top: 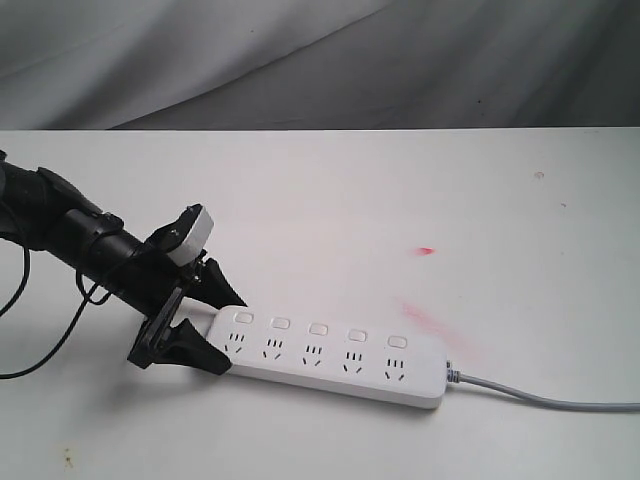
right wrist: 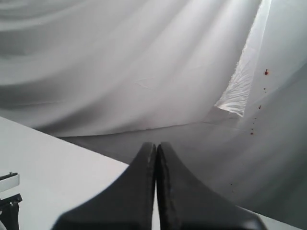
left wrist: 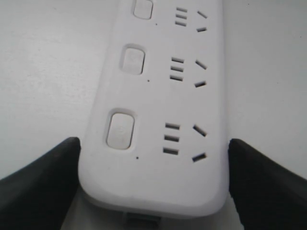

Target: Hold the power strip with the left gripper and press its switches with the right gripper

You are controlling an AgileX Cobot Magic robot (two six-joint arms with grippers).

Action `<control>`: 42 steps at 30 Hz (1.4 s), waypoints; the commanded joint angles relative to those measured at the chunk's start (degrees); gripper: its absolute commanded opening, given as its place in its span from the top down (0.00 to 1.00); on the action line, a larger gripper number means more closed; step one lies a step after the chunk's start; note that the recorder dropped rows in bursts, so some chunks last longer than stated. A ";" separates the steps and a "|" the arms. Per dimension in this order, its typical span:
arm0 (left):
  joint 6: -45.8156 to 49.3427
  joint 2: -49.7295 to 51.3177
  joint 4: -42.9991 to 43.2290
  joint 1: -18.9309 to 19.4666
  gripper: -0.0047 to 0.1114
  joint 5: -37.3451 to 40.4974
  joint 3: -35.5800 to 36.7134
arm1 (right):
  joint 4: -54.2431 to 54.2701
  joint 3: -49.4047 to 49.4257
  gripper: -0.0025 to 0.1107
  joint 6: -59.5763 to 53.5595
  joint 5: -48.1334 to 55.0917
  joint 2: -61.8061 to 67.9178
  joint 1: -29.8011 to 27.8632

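The white power strip [top: 330, 365] lies on the white table, its grey cord [top: 540, 397] running off to the right. Its five small switches [top: 318, 328] form a row along the far edge. My left gripper [top: 232, 335] straddles the strip's left end, one black finger against each long side, shut on it. In the left wrist view the power strip [left wrist: 158, 96] fills the space between the fingers of the left gripper [left wrist: 154, 143], with the nearest switch [left wrist: 120, 130] just beyond. The right gripper [right wrist: 157, 146] is shut and empty, aimed at the grey backdrop; it is outside the exterior view.
The table [top: 420, 180] carries faint red smudges [top: 427, 250] behind the strip's right end. Draped grey cloth [top: 320, 60] hangs behind the table's far edge. A black cable [top: 40, 350] loops below the left arm.
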 commanded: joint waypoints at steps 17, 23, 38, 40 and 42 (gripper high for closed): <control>-1.30 2.41 10.90 -0.26 0.59 -7.22 1.24 | -1.05 8.06 0.98 1.21 -10.16 -0.15 -0.18; -1.30 2.41 10.90 -0.26 0.59 -7.22 1.24 | 1.81 8.06 0.98 2.12 -10.28 -0.15 -0.18; -1.30 2.41 10.90 -0.26 0.59 -7.22 1.24 | 1.12 8.06 0.98 8.95 -8.58 -0.15 -15.39; -1.30 2.41 10.90 -0.26 0.59 -7.22 1.24 | 1.38 8.73 0.98 8.95 -7.89 -0.15 -19.66; -1.30 2.41 10.90 -0.26 0.59 -7.22 1.24 | 1.51 10.37 0.98 8.95 -8.00 -0.15 -23.82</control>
